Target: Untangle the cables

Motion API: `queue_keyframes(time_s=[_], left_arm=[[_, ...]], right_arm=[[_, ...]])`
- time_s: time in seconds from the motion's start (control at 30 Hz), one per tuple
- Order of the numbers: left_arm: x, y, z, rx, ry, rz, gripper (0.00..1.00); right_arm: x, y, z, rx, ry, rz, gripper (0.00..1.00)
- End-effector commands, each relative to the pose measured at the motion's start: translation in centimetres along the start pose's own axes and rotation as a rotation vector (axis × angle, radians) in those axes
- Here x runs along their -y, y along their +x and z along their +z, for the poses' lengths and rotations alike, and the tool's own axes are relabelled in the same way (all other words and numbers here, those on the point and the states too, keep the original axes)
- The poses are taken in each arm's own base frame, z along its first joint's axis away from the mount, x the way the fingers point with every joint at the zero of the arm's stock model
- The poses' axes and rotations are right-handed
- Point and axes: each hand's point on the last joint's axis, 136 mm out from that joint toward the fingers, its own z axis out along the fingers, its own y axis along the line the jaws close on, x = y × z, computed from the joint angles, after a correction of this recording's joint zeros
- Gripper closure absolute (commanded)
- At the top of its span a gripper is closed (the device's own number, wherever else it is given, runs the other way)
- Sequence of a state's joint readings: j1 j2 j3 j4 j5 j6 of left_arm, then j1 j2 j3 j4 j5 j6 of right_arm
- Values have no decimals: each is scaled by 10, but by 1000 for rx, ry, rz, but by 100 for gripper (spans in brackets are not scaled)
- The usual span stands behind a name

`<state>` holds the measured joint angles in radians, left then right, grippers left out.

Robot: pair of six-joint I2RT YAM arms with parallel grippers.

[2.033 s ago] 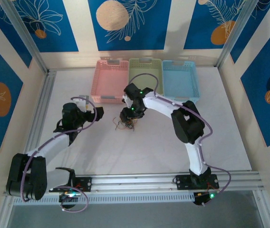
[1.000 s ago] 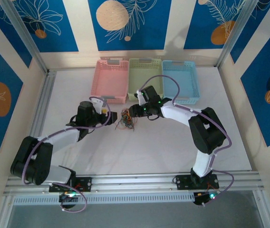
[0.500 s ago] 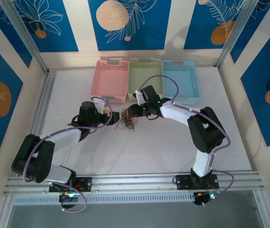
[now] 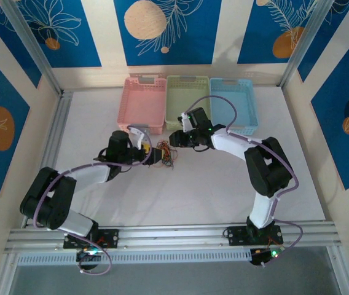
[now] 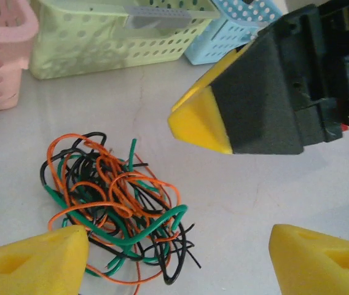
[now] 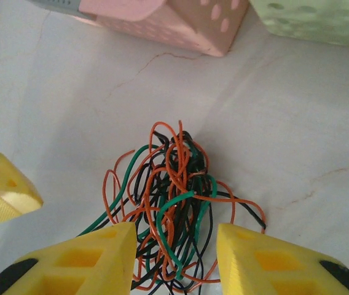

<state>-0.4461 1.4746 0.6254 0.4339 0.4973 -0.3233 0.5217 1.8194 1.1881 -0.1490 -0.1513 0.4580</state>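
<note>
The cables lie as one tangled clump of orange, green and black wires on the white table. In the left wrist view the cables rest beside my left finger, and my left gripper stands wide open with bare table only toward its right finger. My left gripper is at the clump's left side. My right gripper is at its upper right. Seen from the right wrist, the right gripper is open and its yellow fingers straddle the near part of the cables.
Three baskets stand in a row behind the clump: pink, green and blue. The right gripper's black, yellow-tipped finger hangs close over the clump opposite my left gripper. Aluminium rails border the table.
My left gripper has slid right until it reaches the clump. The right gripper has drawn back slightly up and to the right. The clump has stayed in place.
</note>
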Motion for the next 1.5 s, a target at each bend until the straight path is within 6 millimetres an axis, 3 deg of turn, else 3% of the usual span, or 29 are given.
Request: queue_keyframes(time_s=[0.0, 0.17, 0.3, 0.5, 0.77, 1.13, 1.3, 1.47], left_arm=[[19, -5, 7, -9, 71, 68, 22], [22, 3, 15, -55, 48, 105, 21], [2, 6, 20, -86, -57, 88, 20], [-13, 12, 30, -136, -128, 78, 21], [-15, 14, 35, -164, -145, 85, 52], [-6, 0, 17, -70, -152, 124, 99], [-2, -6, 7, -14, -150, 144, 100], [13, -7, 2, 7, -83, 167, 100]], right_arm=[[6, 6, 5, -35, -12, 54, 60], [7, 6, 6, -38, -11, 59, 60], [8, 7, 6, -41, -8, 61, 60], [8, 7, 7, -44, -7, 60, 60], [8, 8, 8, -51, -3, 58, 60], [4, 7, 6, -39, -12, 43, 60], [-4, 3, -5, 17, -39, 13, 60], [-28, 7, -10, 40, -113, -70, 61]])
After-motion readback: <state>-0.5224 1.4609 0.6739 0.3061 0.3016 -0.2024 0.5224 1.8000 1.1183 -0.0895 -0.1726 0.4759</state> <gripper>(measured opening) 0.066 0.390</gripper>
